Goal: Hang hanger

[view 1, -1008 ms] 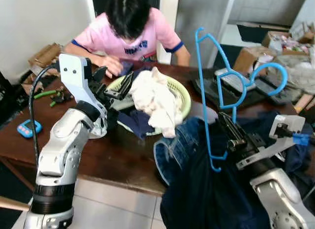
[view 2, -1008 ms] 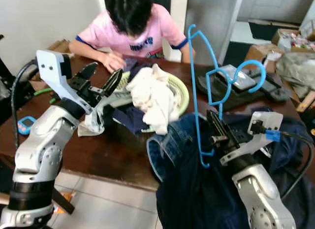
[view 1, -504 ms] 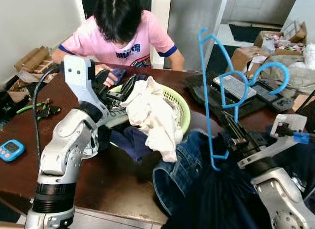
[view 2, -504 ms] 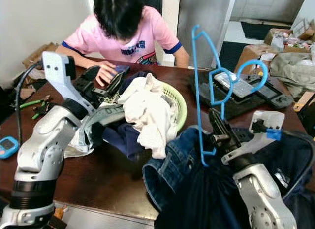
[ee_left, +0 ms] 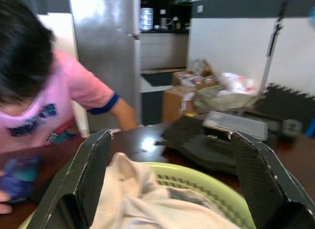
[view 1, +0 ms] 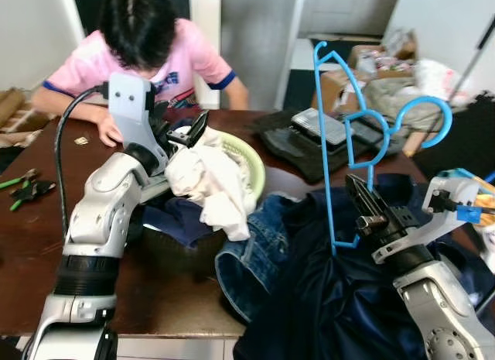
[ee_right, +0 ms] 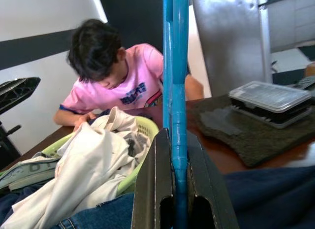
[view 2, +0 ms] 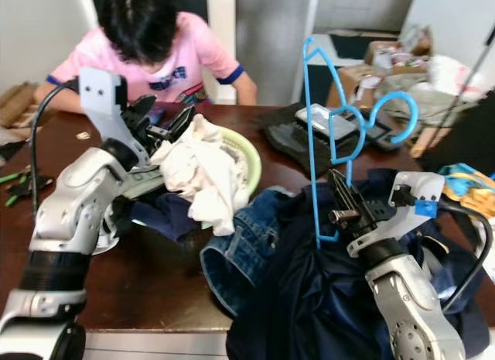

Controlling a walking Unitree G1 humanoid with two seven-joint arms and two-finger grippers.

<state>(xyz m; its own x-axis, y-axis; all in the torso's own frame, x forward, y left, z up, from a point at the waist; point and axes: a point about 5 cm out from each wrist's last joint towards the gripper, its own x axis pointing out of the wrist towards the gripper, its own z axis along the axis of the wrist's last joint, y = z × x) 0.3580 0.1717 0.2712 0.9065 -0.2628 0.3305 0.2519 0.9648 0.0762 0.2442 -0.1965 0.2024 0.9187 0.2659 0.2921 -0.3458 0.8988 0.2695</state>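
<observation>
The thin blue plastic clothes hanger [view 1: 340, 143] is held upright at the right of the scene, above a heap of dark navy cloth [view 1: 332, 298] and blue denim [view 1: 251, 259] at the near edge of the dark brown wooden desk [view 1: 31, 275]. The right pincer [view 1: 363, 213] is clamped on the hanger's lower bar, its fingers pressed together around the blue rod. The left pincer [view 1: 186, 132] is raised over a pale green plastic laundry basket [view 1: 251, 162] at the left, fingers apart, just above a crumpled white garment [view 1: 209, 178] lying in it. A person in a pink shirt [view 1: 139, 46] is seated at the far side.
</observation>
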